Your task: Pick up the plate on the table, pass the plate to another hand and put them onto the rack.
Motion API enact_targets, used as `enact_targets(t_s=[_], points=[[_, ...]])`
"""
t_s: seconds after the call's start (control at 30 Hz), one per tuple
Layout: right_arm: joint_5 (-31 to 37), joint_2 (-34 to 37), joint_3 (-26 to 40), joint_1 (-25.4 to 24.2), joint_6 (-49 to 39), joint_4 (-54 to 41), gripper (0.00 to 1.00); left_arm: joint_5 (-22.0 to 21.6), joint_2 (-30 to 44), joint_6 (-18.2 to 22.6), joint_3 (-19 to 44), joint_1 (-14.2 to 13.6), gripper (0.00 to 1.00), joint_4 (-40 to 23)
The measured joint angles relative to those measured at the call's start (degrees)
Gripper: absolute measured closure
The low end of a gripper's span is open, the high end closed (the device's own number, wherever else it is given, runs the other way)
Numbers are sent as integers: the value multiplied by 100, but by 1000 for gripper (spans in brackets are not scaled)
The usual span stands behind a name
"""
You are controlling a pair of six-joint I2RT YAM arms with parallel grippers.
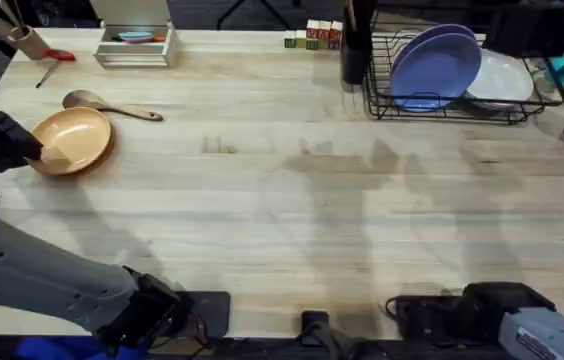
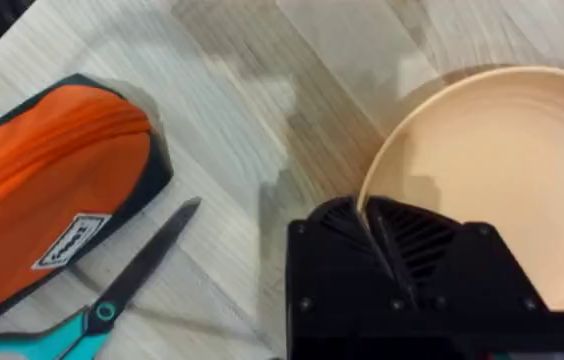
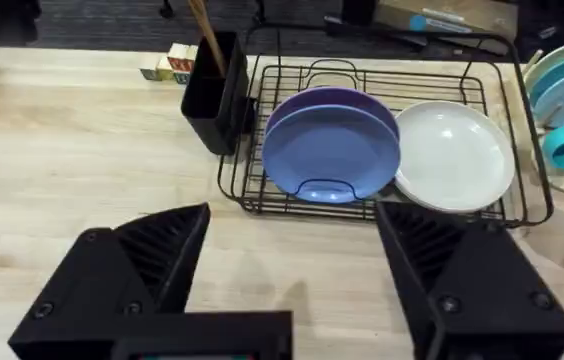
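Orange plate (image 1: 72, 141) is sitting way over at the left edge of the table (image 1: 282, 210), and the left gripper (image 2: 382, 235) has its fingers closed onto the plate's rim, one above and one below the lip as far as I can judge from the left wrist view. So the left arm has it and the right one is nowhere close. The rack (image 1: 452, 100) is at the far right corner, so the plate has basically the whole table to cross, which is why I'd guess a handoff near the middle makes sense.

Right gripper (image 3: 292, 260) is spread wide open with nothing in it, looking toward the rack.

Rack contents: two blue-purple plates (image 1: 434, 66) standing up in the slots, and a white plate (image 1: 500, 78) leaning just beside them on the right. The slots left of the blue ones look free.
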Motion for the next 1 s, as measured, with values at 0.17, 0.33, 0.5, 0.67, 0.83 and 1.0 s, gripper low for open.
enact_targets(t_s=[0.17, 0.33, 0.5, 0.67, 0.83, 1.0], points=[[0, -1, 0, 0, 0, 2, 6, 24, -320, 4, -5, -10, 959, -120], [0, 0, 0, 0, 0, 2, 6, 10, -808, 4, -7, -17, 960, -208], [0, -2, 0, 0, 0, 2, 6, 10, -1322, 7, -7, -17, 960, -257], [0, -1, 0, 0, 0, 2, 5, 50, -1831, 7, -7, -17, 960, -312], [0, 0, 0, 0, 0, 2, 6, 653, -2551, 7, -7, -17, 960, -388], [0, 0, 0, 0, 0, 2, 6, 1363, -2951, 4, -7, -126, 961, -455]])
